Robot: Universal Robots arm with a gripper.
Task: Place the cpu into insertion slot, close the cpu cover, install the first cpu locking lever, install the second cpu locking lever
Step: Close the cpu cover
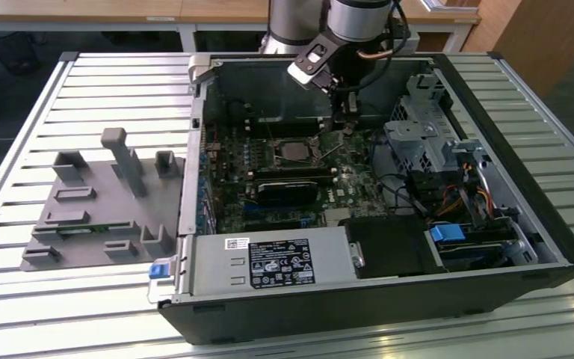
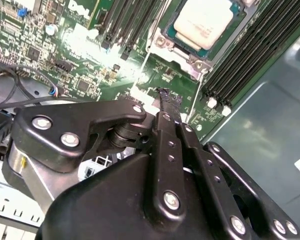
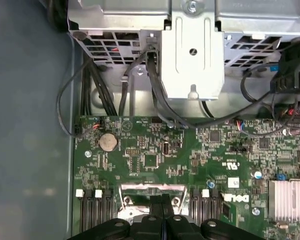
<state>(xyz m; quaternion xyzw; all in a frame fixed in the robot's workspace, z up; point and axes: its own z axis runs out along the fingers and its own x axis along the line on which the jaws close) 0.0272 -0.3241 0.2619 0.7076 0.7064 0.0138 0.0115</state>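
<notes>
Cpu (image 2: pixel 205 22) sits pale face up in the insertion slot (image 1: pixel 293 152) on the green board (image 3: pixel 155 150), with the silvery cpu cover (image 2: pixel 182 54) framing its edge. Gripper (image 2: pixel 166 95) hangs low over the board just beside the slot, inside the open computer case (image 1: pixel 367 314). Claw narrow: fingertips pinched together in both wrist views, and they nip nothing.
</notes>
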